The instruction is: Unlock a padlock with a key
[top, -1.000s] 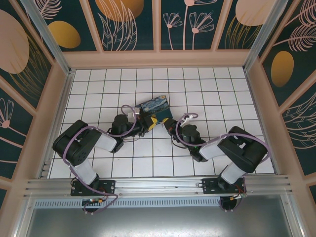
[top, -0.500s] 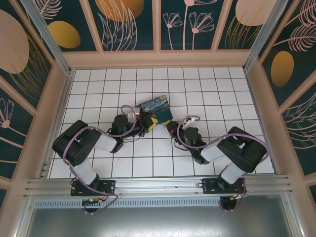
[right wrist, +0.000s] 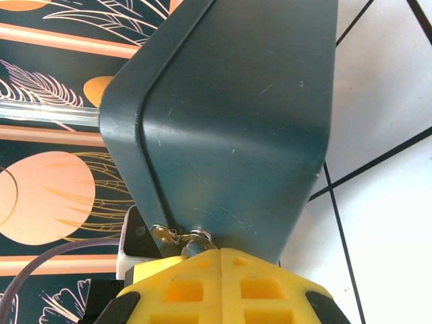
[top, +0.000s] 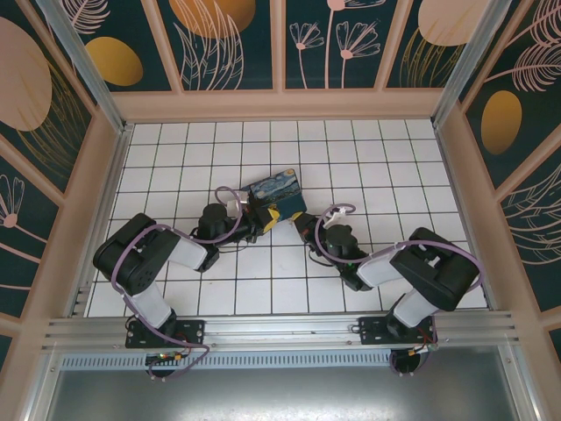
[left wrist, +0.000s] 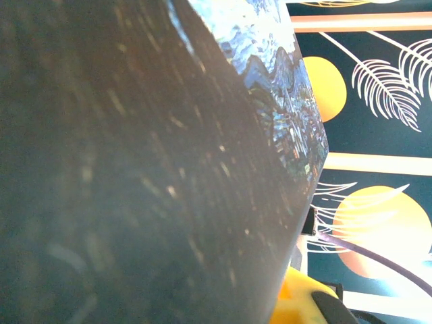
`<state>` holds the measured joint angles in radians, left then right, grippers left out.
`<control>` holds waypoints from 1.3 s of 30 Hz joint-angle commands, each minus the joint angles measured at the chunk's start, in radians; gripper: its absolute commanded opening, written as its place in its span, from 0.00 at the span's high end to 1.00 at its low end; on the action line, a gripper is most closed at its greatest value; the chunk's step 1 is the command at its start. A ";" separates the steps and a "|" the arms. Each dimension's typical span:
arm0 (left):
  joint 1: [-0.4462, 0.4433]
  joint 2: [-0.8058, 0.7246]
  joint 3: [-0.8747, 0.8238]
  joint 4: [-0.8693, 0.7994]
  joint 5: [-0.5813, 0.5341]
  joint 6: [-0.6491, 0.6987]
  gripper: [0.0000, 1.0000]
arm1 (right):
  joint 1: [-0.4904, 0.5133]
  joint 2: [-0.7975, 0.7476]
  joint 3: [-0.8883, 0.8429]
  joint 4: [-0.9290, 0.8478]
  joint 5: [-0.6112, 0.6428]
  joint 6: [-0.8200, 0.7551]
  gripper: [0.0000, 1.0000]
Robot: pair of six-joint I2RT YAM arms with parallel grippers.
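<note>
1. Our right gripper (right wrist: 221, 273) is closed tight. Its yellow fingertips sit against the near right corner of the box (right wrist: 236, 121), and we cannot tell whether anything is pinched between them.
2. Our left gripper (top: 266, 219) is closed as well, with its yellow tip against the box's near left corner. We cannot tell what, if anything, it holds.
3. The padlock (right wrist: 165, 233), a small brassy bit, sits at the box's corner seam, right at the right fingertips.
4. The box, swirl-painted on top, is up off the tiled floor (top: 368, 158). Its inside is hidden from us.
</note>
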<state>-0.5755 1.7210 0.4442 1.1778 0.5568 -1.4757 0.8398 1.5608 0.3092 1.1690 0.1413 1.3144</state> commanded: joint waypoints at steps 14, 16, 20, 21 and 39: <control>-0.002 -0.013 0.004 0.068 0.013 -0.005 1.00 | 0.007 0.036 0.063 0.003 0.003 -0.029 1.00; -0.003 -0.014 0.004 0.070 0.014 -0.005 1.00 | 0.007 0.037 0.067 0.001 0.001 -0.029 1.00; -0.003 -0.013 0.004 0.070 0.012 -0.005 1.00 | 0.007 0.038 0.067 0.012 -0.003 -0.026 1.00; -0.004 -0.013 0.005 0.069 0.010 -0.005 1.00 | 0.007 0.037 0.065 0.016 -0.006 -0.025 1.00; -0.002 0.017 -0.004 0.070 0.005 0.002 1.00 | 0.008 0.007 0.057 0.012 0.000 -0.027 1.00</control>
<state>-0.5743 1.7233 0.4438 1.1790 0.5476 -1.4754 0.8398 1.5867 0.3527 1.1519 0.1413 1.3075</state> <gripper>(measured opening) 0.106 0.047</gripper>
